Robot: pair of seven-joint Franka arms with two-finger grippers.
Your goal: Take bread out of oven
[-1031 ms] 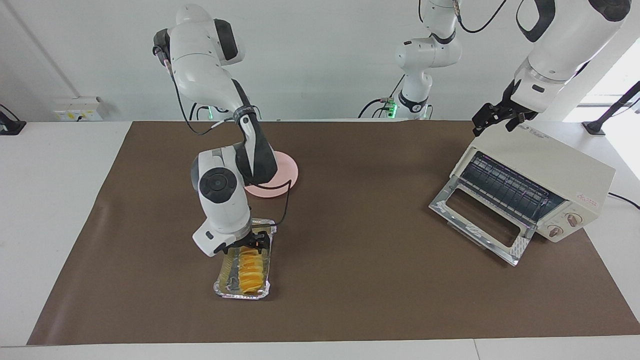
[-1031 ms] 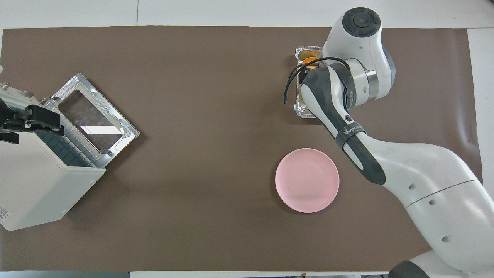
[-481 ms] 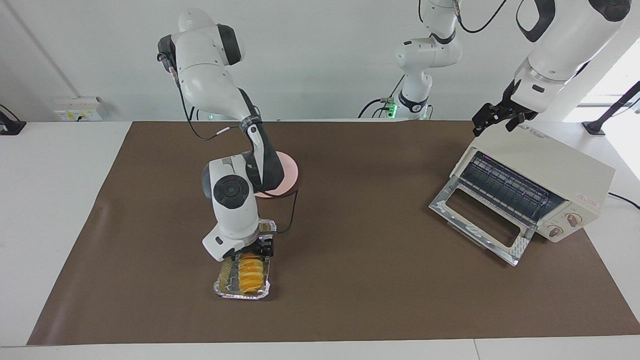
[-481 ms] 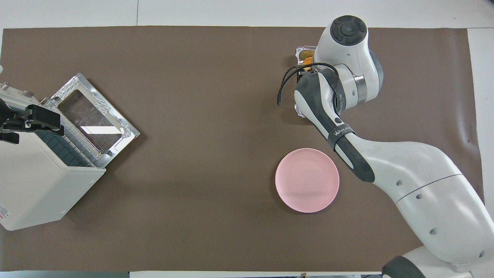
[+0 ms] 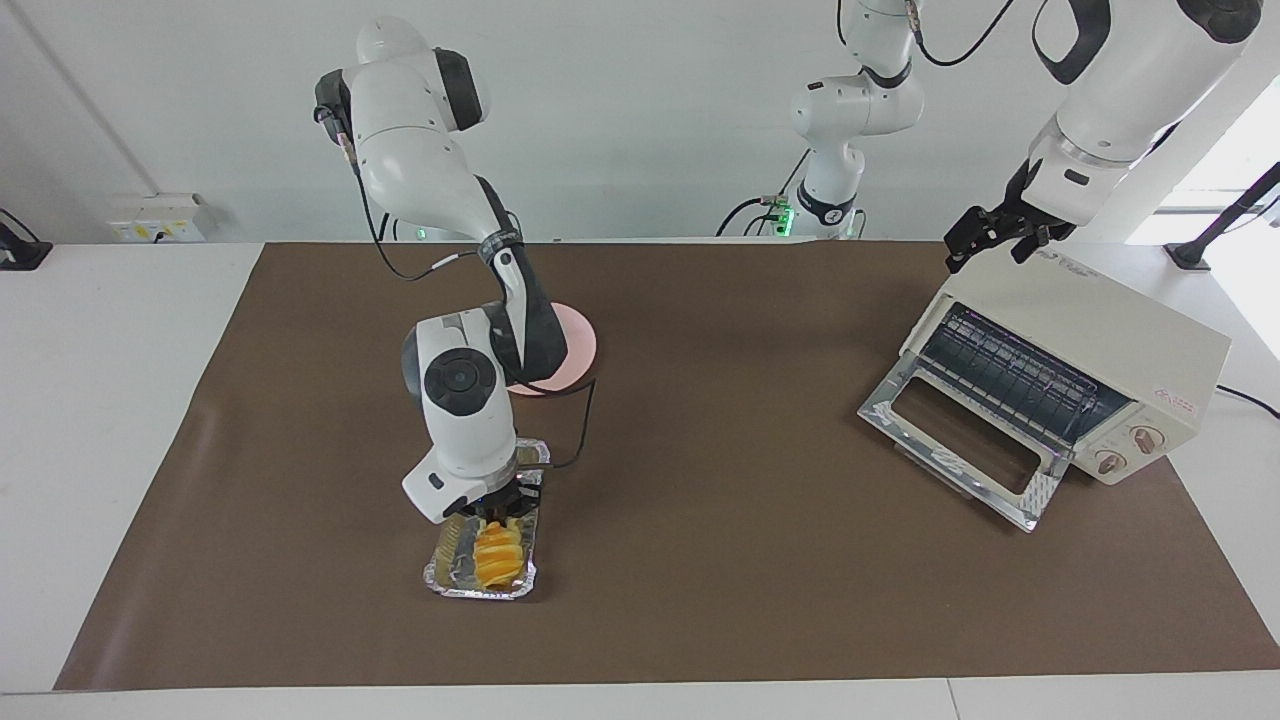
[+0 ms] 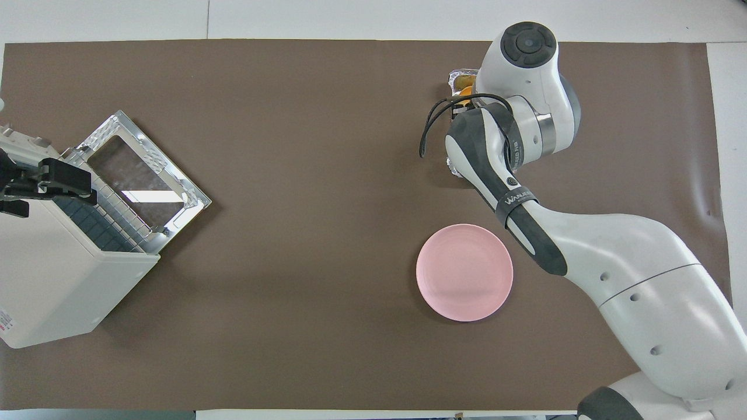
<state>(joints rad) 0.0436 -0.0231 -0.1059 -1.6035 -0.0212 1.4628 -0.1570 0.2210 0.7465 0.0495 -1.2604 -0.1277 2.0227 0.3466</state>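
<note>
Sitting in the foil tray (image 5: pixel 447 575), the bread (image 5: pixel 500 558) is out of the oven (image 5: pixel 1100 345), well apart from it, toward the right arm's end of the table. Golden-yellow ridged loaf, lying lengthwise in the tray; the end nearer the robots is hidden under the right gripper (image 5: pixel 497 512).

Right gripper is down in the tray at that end of the bread, fingers drawn in narrow against the loaf's sides (looks like a grip on the bread, loaf not lifted off the tray). In the overhead view the wrist covers almost all of it; only a corner of the tray (image 6: pixel 456 76) and a bit of bread (image 6: pixel 465 91) show.

Pink plate (image 6: pixel 464 272) is nearer to the robots than the tray, just apart from it, nothing on it. In the facing view the right arm's forearm hides most of the plate (image 5: pixel 580 345).

Oven stands at the left arm's end of the table, turned at an angle, glass door (image 5: pixel 960 445) dropped fully open onto the brown mat (image 5: pixel 720 520), wire rack (image 5: pixel 1010 375) visible inside.

Left gripper (image 5: pixel 985 232) waits over the oven's top corner nearer the robots, fingers spread wide, holding nothing. Same gripper in the overhead view (image 6: pixel 44 181) sits over the oven's top edge above the door opening.
</note>
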